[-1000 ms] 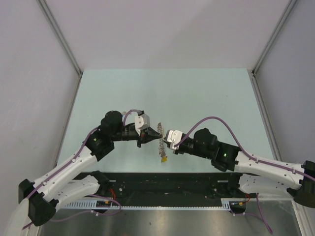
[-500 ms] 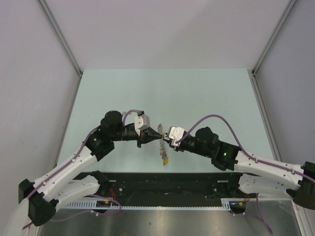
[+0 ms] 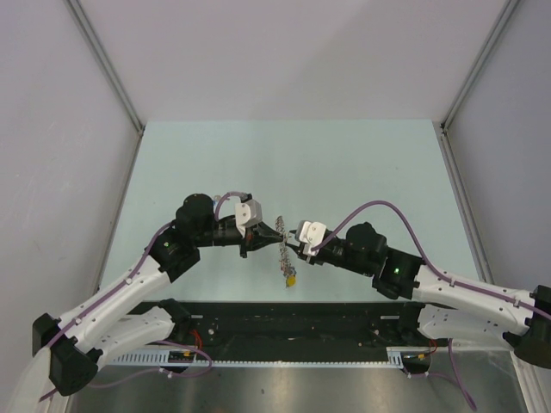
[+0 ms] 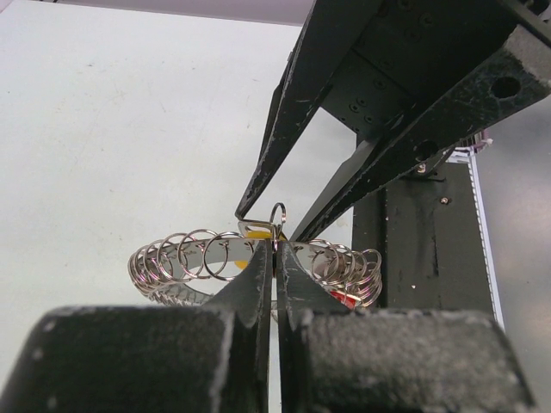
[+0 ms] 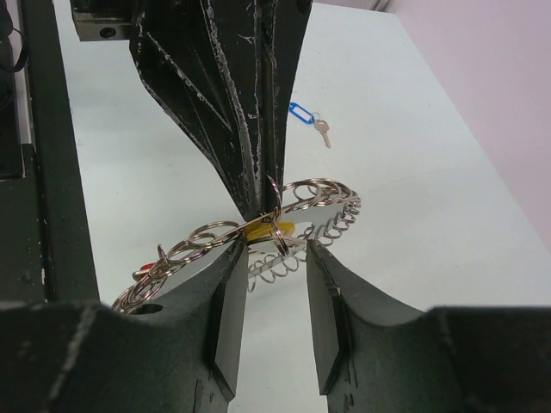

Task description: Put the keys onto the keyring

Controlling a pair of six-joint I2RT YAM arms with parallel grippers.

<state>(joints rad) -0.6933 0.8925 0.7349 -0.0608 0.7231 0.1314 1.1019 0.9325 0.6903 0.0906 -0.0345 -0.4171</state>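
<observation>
Pale-green table (image 3: 258,163) underlies both claws. The left gripper (image 4: 275,251) is clamped tight on the keyring (image 4: 185,258), which sits directly at its tips. The right gripper (image 5: 275,258) faces it with jaws parted and gripping nothing. It straddles one small loop of the ring and the yellow tag (image 5: 269,230). Judgement: threading of the yellow key appears to be finishing. The blue-tagged key (image 5: 303,113) lies on the table well beyond the right fingertips. The next move calls for backing clear of the ring, then fetching that key.
</observation>
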